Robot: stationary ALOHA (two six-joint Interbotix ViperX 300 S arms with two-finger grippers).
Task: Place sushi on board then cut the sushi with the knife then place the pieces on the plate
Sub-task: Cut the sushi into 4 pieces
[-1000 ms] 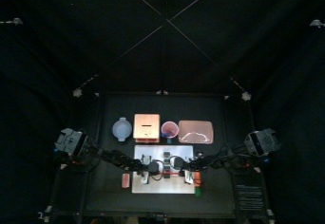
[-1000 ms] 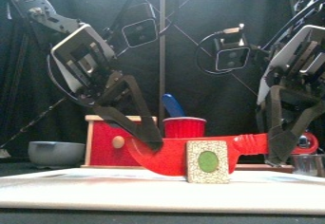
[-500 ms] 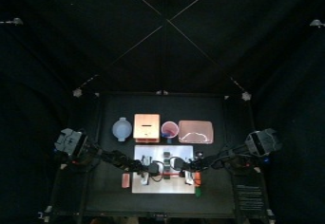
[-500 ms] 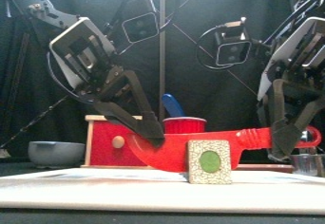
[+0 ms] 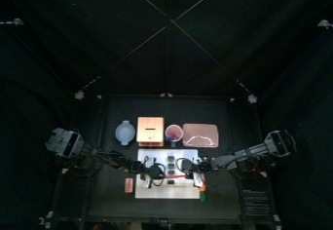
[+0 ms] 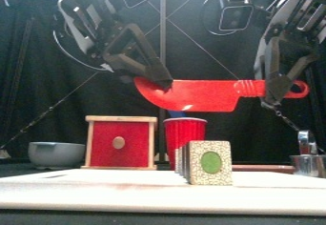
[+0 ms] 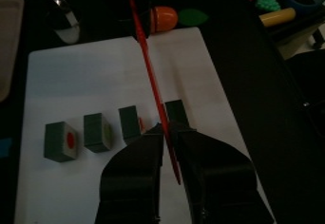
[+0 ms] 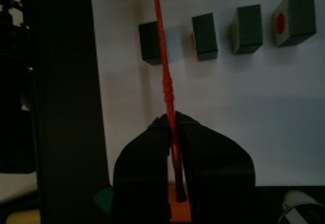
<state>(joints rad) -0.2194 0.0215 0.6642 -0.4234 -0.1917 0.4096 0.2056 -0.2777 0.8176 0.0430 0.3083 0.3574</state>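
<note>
A red toy knife [image 6: 211, 92] hangs level above the white board [image 6: 114, 191]. Both grippers hold it. My left gripper [image 6: 152, 76] is shut on the blade's tip, and my right gripper [image 6: 270, 90] is shut on the handle. Below the knife, several dark green sushi pieces [image 6: 204, 162] stand on the board. In the left wrist view the sushi pieces [image 7: 114, 128] stand apart in a row, with the knife's edge [image 7: 148, 71] crossing above them. The right wrist view shows the same row [image 8: 226, 30] beside the knife [image 8: 162, 66]. The pink plate [image 5: 200, 134] lies behind the board at the right.
Behind the board stand a wooden box with a red drawer front [image 6: 120, 142], a red cup [image 6: 186, 133] and a blue-grey bowl [image 6: 55, 153]. A metal cutter [image 6: 306, 162] sits at the board's right end. Small toy foods [image 7: 178, 17] lie past the board's end.
Both grippers have lifted the knife from board level beside the sushi to well above the pieces. The pieces have stayed on the board.
</note>
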